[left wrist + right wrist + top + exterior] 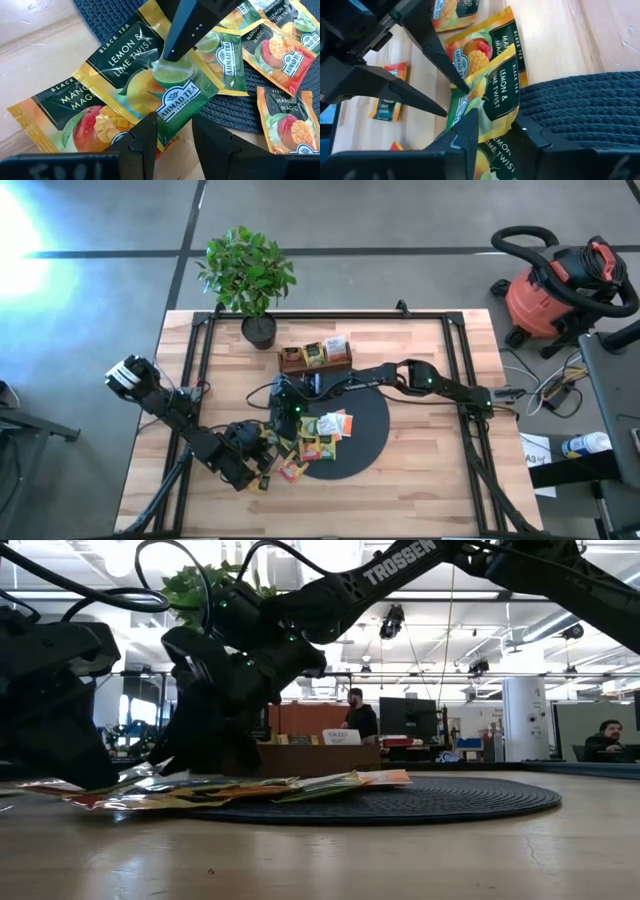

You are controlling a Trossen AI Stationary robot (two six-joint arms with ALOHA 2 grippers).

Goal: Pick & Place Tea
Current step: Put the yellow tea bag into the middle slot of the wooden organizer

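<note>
Left arm enters from the left edge of the surface [430, 480] and reaches inward; the left hand [172, 122] sits low at the left rim of the black disc [370, 425], well in front of the potted plant [250, 265] that stands at the back edge. Left hand state: jaws apart, tips at the near edge of the lemon-and-lime sachet [175, 95], nothing clamped between them. This sachet lies tilted, partly over a mango sachet [75, 120] on the bare wood and partly toward the disc's woven rim. The right hand [495, 125] meets the same sachet from the opposite side; in its own wrist view the sachet stands in the gap of the hand. Right hand state: whether it has closed on the sachet, cannot tell. A few loose sachets [292, 470] lie on the wood just off the disc's front-left edge. Further right, the main cluster of tea sachets [325, 428] lies overlapping on the left part of the disc, green, yellow and orange-red. Behind the disc, the wooden tray [290, 368] holds several sachets standing upright in its compartments. Right arm stretches across the back of the disc from the right side of the surface. A red shop vacuum [545, 295] stands on the floor beyond the right rear corner.
</note>
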